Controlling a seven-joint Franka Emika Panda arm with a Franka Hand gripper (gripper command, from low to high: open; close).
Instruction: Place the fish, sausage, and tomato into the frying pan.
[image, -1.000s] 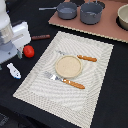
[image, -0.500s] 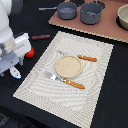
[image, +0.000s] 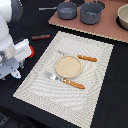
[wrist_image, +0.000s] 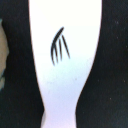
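The white fish (wrist_image: 65, 65) fills the wrist view, very close, with a dark fin mark on it. In the exterior view my gripper (image: 13, 71) is low over the black table at the exterior view's left, on the spot of the fish, which it partly hides. The edge of one finger shows at the wrist view's left. The red tomato (image: 31, 51) peeks out just beside the gripper's body. The dark reddish sausage (image: 41, 37) lies on the table behind it. The frying pan (image: 66, 10) sits on the brown board at the back, its handle pointing to the exterior view's left.
A grey pot (image: 91, 13) and a beige bowl (image: 123, 16) stand on the board (image: 80, 26) beside the pan. A striped placemat (image: 95, 95) holds a beige plate (image: 68, 66), a fork (image: 64, 80) and a knife (image: 82, 57) with orange handles.
The arm has come down onto the fish, which showed on the table before and is now partly covered by the gripper. Nothing else has moved.
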